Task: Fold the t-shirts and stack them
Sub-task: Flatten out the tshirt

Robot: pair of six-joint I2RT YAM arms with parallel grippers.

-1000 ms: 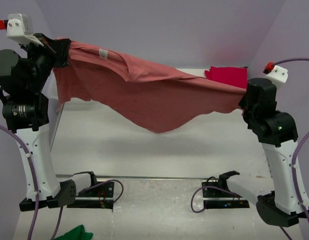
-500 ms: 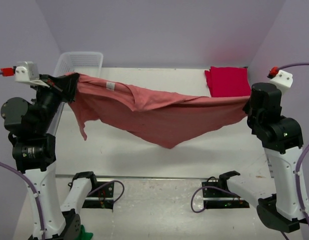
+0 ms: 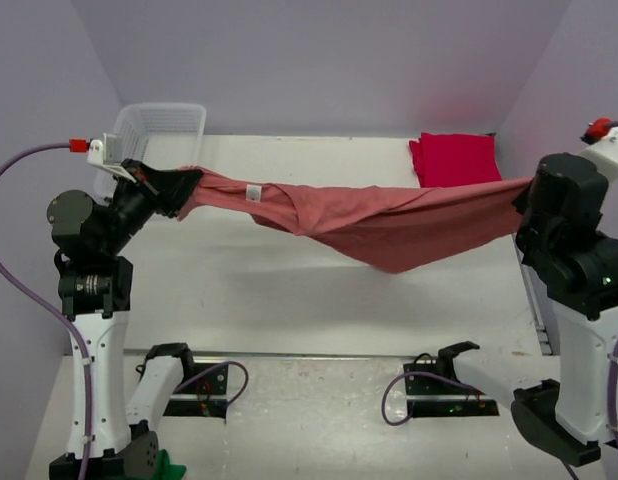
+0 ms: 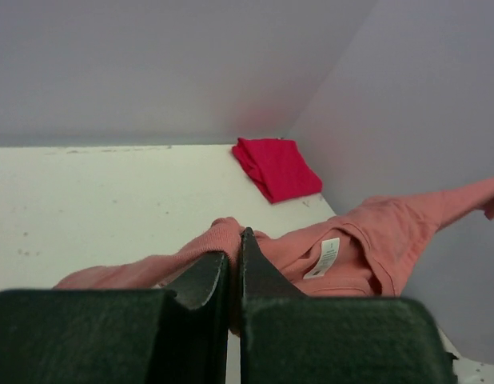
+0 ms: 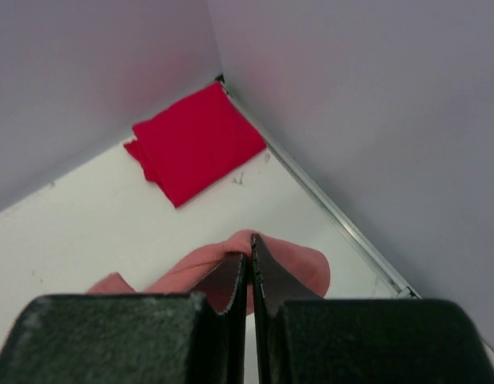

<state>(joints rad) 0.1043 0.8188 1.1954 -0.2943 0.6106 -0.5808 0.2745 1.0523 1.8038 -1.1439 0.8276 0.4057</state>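
The salmon-red t-shirt hangs stretched in the air between my two grippers, sagging in the middle above the table. My left gripper is shut on its left end; in the left wrist view the cloth is pinched between the jaws, and the collar with its white label lies to the right. My right gripper is shut on the right end, with cloth bulging past the jaws in the right wrist view. The crimson t-shirt lies folded at the far right corner of the table.
A clear plastic basket stands at the far left corner. A small green cloth lies by the left arm's base. A metal rail runs along the table's right edge by the wall.
The right gripper has risen a little with the salmon shirt. The left one came down a long way. The shirt is now pulled tighter and sags less.
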